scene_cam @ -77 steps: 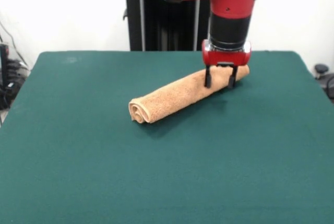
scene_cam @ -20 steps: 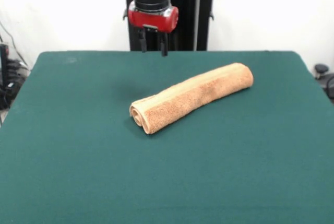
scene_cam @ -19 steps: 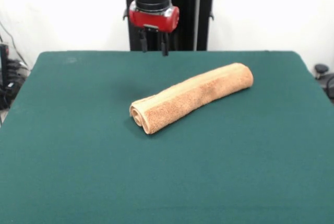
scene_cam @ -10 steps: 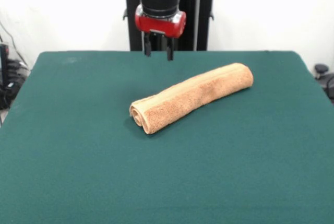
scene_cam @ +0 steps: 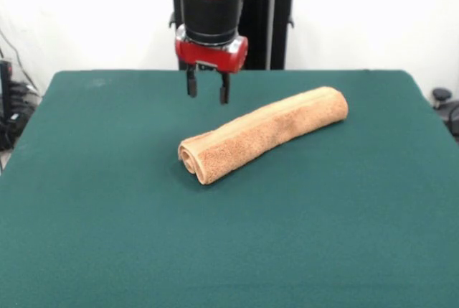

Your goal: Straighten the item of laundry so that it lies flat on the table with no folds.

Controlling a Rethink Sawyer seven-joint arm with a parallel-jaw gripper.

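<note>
Front view: rolled towel (scene_cam: pixel 263 133) shows no readable label; hand (scene_cam: pixel 207 92) open.

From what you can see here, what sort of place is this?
Probably a robot test lab: a red arm with open jaws hangs over a green cloth table holding only a rolled towel, against bare white walls.

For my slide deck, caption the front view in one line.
Open gripper above the table, behind a rolled towel.
</note>
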